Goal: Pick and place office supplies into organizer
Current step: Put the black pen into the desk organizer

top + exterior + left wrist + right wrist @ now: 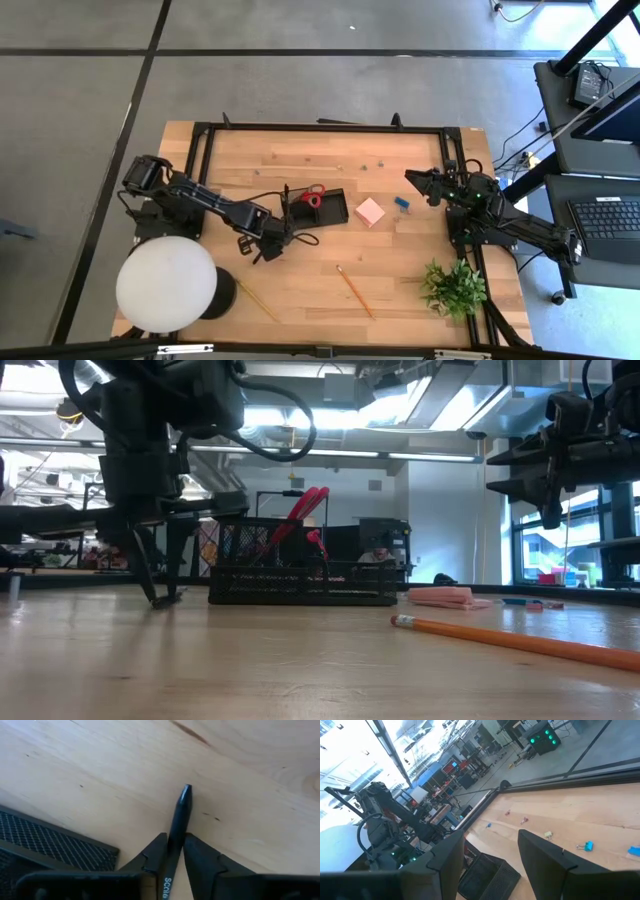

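left gripper [173, 851] low, jaws clamped (something held) | right gripper [487, 862] raised, jaws apart

even, bright daylight over table [300, 290] in high view; soft short shadows beside white lamp [166, 284] and under both arms. low view backlit: ceiling strip lights and window behind organizer [303, 585] glare hard, arms near it reduced to dark silhouettes, pencil [520, 640] in front of organizer soft-focused, tabletop foreground blurred. left wrist view: warm light, pen [177, 827] sharp, faint shadow beside it. right wrist view: windows beyond organizer blown out, edges curved.
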